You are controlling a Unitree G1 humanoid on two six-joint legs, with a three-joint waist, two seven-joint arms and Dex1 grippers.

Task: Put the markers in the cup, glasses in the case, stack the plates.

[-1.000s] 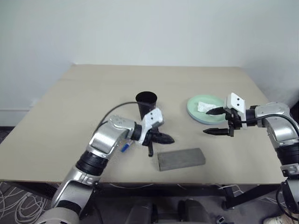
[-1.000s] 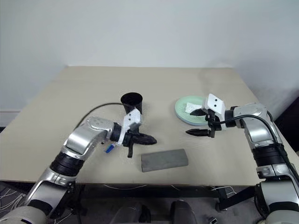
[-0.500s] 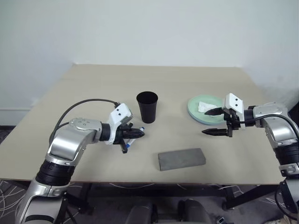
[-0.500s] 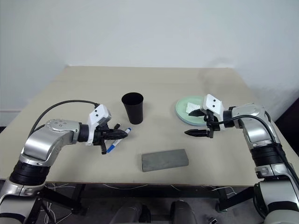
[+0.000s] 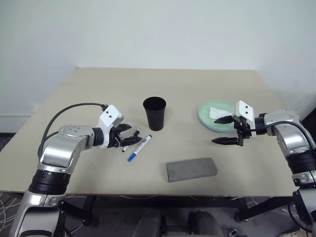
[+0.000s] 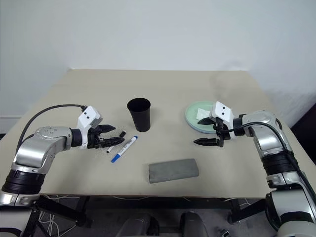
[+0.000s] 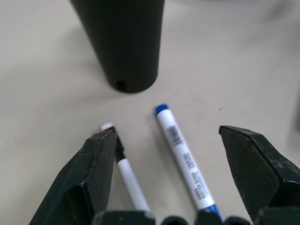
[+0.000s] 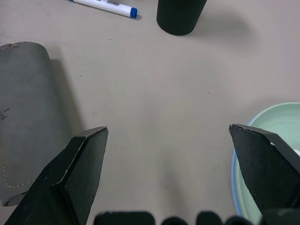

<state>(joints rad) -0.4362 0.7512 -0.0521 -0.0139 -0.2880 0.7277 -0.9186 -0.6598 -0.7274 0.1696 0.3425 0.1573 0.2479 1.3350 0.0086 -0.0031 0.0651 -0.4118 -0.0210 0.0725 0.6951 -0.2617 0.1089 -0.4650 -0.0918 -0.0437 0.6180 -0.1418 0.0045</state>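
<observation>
On the left of the bench [image 5: 74, 98] the left end effector [image 5: 124, 136] hangs open and empty, its fingers spread to either side of the two markers; the black-capped marker [image 7: 123, 166] lies by one finger and could be nudged or rolled aside if the jaws close off-centre; the blue-capped marker [image 5: 139, 147] lies free just to the right, so a careless closing may catch both pens or pinch neither. Farther in and right of them stands the cup [image 5: 155, 113], upright and near enough to be knocked over by a sweeping arm. Nearer the front edge lies the case [image 5: 191, 168], shut, the glasses not to be made out. On the right the mint green plate [image 5: 215, 118] sits on the blue one with a crumpled tissue [image 5: 216, 113] in it; the right end effector [image 5: 223, 130] hovers beside them wide open, holding nothing; it could clip the rim.
</observation>
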